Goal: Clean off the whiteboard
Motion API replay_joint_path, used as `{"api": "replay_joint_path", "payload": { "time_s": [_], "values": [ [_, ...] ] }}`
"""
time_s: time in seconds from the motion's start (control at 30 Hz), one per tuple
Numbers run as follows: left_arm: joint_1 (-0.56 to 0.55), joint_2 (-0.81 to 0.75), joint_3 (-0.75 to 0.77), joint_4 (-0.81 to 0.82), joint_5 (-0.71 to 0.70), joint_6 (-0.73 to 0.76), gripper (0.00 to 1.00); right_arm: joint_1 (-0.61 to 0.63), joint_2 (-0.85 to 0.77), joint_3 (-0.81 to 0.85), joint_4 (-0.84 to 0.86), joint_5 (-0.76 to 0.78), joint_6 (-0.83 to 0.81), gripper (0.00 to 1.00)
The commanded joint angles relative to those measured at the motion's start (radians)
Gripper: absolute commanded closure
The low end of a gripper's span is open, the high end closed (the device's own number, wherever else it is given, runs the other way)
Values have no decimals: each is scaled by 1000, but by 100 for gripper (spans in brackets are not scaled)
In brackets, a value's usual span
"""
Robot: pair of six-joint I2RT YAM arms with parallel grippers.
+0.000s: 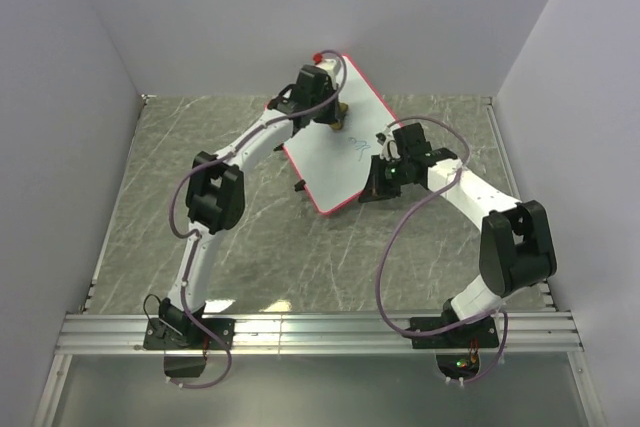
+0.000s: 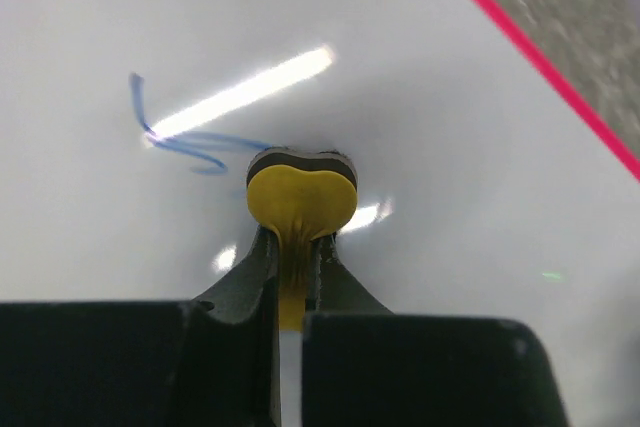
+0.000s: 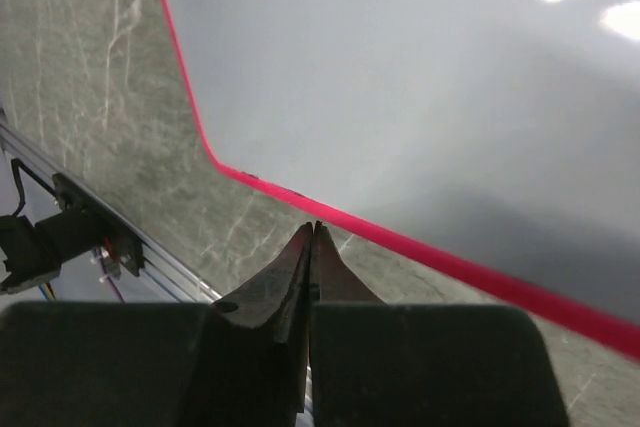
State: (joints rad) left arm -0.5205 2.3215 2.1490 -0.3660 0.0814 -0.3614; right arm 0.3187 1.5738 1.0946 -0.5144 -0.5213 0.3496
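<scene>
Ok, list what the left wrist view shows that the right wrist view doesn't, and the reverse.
Only left wrist: the left gripper clamping the yellow eraser against the whiteboard, next to a blue scribble. Only right wrist: the right gripper shut on nothing, just off the board's rounded corner, plus the metal rail. Both: the white surface, red-pink rim and marbled table.

No legible txt, nos. or labels right now. Only writing in sight: a blue scribble (image 2: 185,142) on the whiteboard (image 2: 450,127). Left wrist cam shows loose loops, no letters; on top cam it's too small to read.
</scene>
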Motion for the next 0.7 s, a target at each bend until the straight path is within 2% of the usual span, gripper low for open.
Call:
{"api": "replay_joint_path", "payload": {
  "time_s": [0.0, 0.2, 0.33, 0.43, 0.67],
  "values": [
    [-56, -19, -21, 4, 127, -7, 100, 19, 20, 91, -24, 3, 5, 100],
    [-56, -63, -119, 48, 152, -50, 100, 42, 37, 152, -30, 6, 19, 100],
    [-7, -67, -158, 78, 175, -100, 100, 49, 32, 175, -41, 14, 22, 100],
    [40, -94, -242, 117, 187, -142, 100, 53, 23, 189, -55, 30, 15, 100],
    [94, -200, -486, 179, 147, -134, 100, 54, 2, 258, -90, 47, 17, 100]
  ]
}}
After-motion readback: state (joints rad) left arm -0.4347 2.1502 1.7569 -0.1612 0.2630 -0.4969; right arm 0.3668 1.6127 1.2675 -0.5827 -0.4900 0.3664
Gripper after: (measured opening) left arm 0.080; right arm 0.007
